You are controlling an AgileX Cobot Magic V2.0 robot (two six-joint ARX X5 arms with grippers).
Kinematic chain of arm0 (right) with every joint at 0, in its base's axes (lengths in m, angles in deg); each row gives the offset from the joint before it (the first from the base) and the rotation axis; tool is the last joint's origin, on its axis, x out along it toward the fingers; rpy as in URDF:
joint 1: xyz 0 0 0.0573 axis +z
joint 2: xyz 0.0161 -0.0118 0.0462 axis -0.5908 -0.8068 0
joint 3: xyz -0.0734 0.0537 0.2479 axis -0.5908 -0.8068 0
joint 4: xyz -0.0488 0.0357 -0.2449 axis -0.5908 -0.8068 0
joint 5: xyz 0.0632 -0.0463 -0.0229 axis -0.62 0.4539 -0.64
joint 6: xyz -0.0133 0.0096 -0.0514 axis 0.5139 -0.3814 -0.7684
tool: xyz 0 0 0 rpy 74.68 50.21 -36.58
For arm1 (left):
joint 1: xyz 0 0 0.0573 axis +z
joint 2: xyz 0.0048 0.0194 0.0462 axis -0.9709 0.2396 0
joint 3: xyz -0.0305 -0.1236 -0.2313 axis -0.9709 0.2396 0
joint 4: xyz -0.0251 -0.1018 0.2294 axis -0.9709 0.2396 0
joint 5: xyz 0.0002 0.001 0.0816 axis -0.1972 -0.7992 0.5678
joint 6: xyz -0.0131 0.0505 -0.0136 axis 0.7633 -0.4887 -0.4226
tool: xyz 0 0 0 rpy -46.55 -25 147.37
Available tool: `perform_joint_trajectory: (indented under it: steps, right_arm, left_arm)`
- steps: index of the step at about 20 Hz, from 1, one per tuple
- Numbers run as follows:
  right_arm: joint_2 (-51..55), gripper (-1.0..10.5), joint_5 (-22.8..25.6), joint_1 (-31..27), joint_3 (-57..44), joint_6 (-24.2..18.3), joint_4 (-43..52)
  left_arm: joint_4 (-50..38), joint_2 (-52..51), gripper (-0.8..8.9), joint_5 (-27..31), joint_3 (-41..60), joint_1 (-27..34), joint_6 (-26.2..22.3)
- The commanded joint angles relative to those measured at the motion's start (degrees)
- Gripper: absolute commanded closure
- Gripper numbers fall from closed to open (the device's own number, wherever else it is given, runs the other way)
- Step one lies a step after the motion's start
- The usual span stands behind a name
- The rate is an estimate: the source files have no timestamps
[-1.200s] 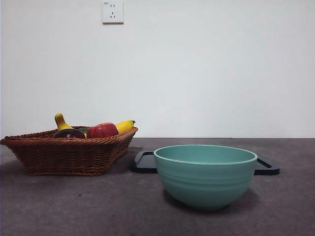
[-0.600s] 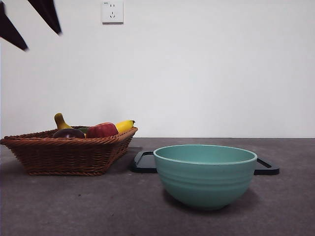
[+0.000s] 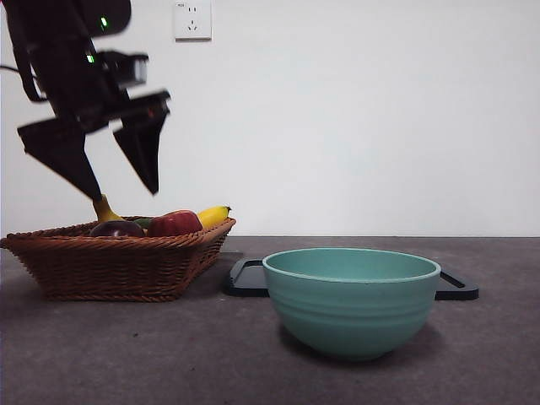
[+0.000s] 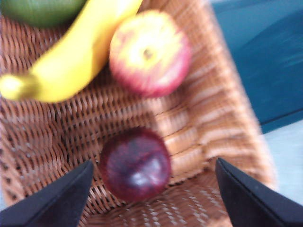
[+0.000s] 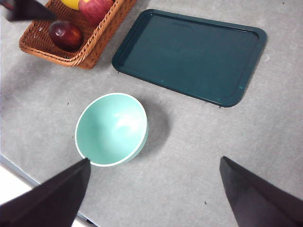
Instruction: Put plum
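Observation:
The plum point(image 3: 118, 229), dark maroon and glossy, lies in the wicker basket point(image 3: 110, 266) at the left of the table. My left gripper point(image 3: 125, 192) hangs open just above the basket, over the plum. In the left wrist view the plum point(image 4: 135, 163) sits on the weave between the spread jaws of that gripper point(image 4: 154, 161), apart from both. High over the table, my right gripper point(image 5: 155, 160) is open and holds nothing. From there the plum point(image 5: 66, 35) shows in the basket's near corner.
A red apple point(image 4: 149, 52), a banana point(image 4: 71, 61) and a green fruit point(image 4: 42, 7) share the basket. A teal bowl point(image 3: 352, 299) stands at the front centre. A dark tray point(image 5: 189, 54) lies behind it, beside the basket.
The left arm has come down from the top left corner to just above the basket, jaws open. The fruit, bowl and tray have not moved.

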Motion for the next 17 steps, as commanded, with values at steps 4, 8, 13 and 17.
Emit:
perform_joint_trajectory:
  steps: [4,8,13,17]
  right_arm:
    - [-0.46,5.1,-0.28,0.22,1.16,0.31,0.42]
    - [-0.46,5.1,-0.26,0.22,1.16,0.31,0.42]
    - [-0.46,5.1,-0.26,0.22,1.16,0.31,0.42]
    - [-0.46,5.1,-0.26,0.22,1.16,0.31,0.44]
  left_arm:
    - [-1.49,6.21,4.08,2.1,-1.22,-0.57,-0.72]
    - [-1.6,9.03,4.08,2.19,-1.22,-0.57,-0.72]
    - [-2.03,10.69,4.19,2.19,-1.22,-0.61,-0.7]
    - [-1.53,10.69,5.47,2.21,-1.22,-0.61,-0.61]
